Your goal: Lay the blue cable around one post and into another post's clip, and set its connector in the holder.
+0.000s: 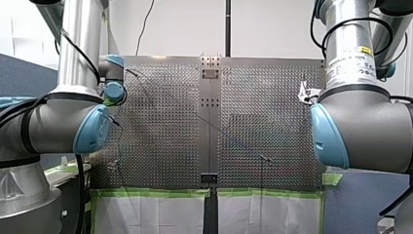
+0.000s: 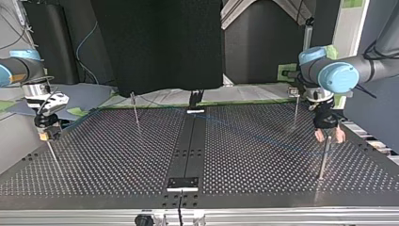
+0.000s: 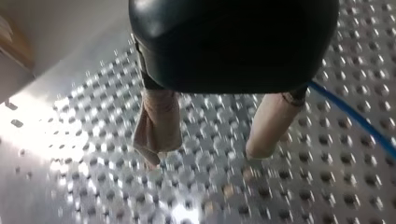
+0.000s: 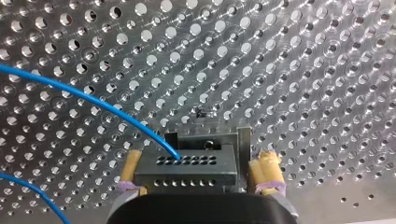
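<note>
In the right wrist view my right gripper (image 4: pixel 200 155) is open. Its yellow-padded fingers (image 4: pixel 267 164) stand close on either side of a dark connector block (image 4: pixel 187 170) with rows of holes. The block sits against a dark holder frame (image 4: pixel 243 137). The blue cable (image 4: pixel 93 100) curves over the table into the block, and a second stretch of it passes beside the gripper. My left gripper (image 3: pixel 205 156) hangs open with beige pads over bare table, the blue cable (image 3: pixel 355 116) beside it. At the top view's right it (image 2: pixel 328 136) hovers by a thin post (image 2: pixel 323 160).
More thin posts stand on the perforated table (image 2: pixel 117 160): one (image 2: pixel 135 110) at the back left, one (image 2: pixel 296 110) at the back right, one (image 2: pixel 52 157) under my right gripper (image 2: pixel 45 134). A dark strip (image 2: pixel 188 141) runs down the table's middle.
</note>
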Controlling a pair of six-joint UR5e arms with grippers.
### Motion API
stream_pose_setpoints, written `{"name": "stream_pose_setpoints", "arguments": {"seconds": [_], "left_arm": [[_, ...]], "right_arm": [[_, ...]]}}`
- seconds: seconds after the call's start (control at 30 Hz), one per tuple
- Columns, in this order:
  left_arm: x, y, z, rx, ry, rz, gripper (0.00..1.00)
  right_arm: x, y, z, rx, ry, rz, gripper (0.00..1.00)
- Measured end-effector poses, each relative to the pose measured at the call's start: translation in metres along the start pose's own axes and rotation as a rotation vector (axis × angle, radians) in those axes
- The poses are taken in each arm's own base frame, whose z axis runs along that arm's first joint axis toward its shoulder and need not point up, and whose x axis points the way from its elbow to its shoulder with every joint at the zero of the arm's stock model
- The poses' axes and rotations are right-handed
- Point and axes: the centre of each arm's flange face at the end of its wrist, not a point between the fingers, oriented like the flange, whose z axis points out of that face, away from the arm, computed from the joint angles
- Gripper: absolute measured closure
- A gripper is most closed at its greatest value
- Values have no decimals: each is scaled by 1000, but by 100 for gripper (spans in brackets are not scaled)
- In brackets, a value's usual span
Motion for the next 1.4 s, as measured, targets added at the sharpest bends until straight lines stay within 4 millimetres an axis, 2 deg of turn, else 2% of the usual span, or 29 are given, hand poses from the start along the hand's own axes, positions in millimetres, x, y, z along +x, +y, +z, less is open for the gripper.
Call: {"name": "stream_pose_setpoints", "arguments": {"seconds": [0.2, 0.47, 0.9, 1.23, 1.4], "left_arm": [[-1, -12, -9, 6, 17, 6, 0], [3, -9, -20, -51, 41, 50, 0], [-11, -11, -54, -89, 20, 77, 0], [-14, -17, -82, -9, 28, 68, 0], [-8, -13, -96, 34, 57, 33, 0]], "right_arm": [[0, 0, 0, 0, 0, 0, 0], [0, 0, 0, 0, 0, 0, 0], [0, 0, 0, 0, 0, 0, 0], [0, 0, 0, 0, 0, 0, 0], [0, 0, 0, 0, 0, 0, 0]]}}
